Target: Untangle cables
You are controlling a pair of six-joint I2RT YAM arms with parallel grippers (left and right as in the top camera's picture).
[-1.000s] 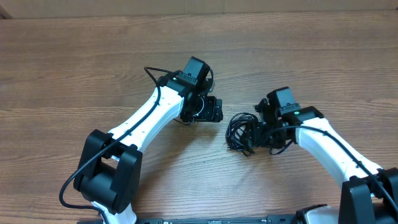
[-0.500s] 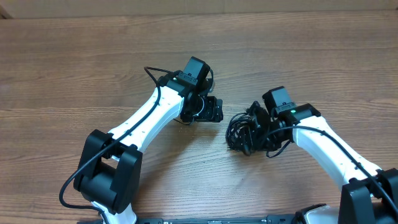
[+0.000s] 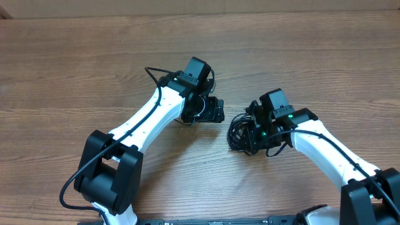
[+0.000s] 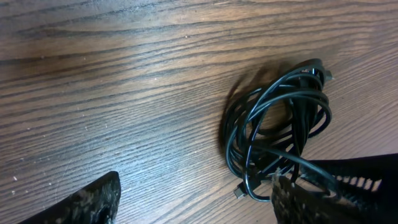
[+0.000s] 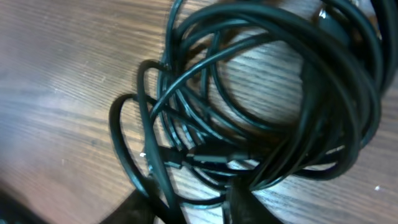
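Observation:
The cables (image 3: 239,131) lie as one bundle of thin black loops on the wooden table, right of centre. In the left wrist view the cables (image 4: 277,124) show a small plug end at the bundle's lower edge. My left gripper (image 3: 215,112) hangs just left of the bundle, open, with bare wood and the bundle's edge in view between its fingers (image 4: 87,202). My right gripper (image 3: 253,130) is down on the bundle's right side. In the right wrist view the cables (image 5: 261,93) fill the picture, and the right gripper (image 5: 193,202) has its fingers (image 5: 249,205) drawn in around a few strands.
The table (image 3: 94,56) is brown wood grain. The left arm's white link (image 3: 150,115) reaches in from the lower left and the right arm's link (image 3: 325,147) from the lower right. A thicker black wire (image 3: 153,72) loops off the left arm.
My right gripper has slid left onto the cable bundle and its jaws have narrowed around strands. The left arm has stayed where it was, still open.

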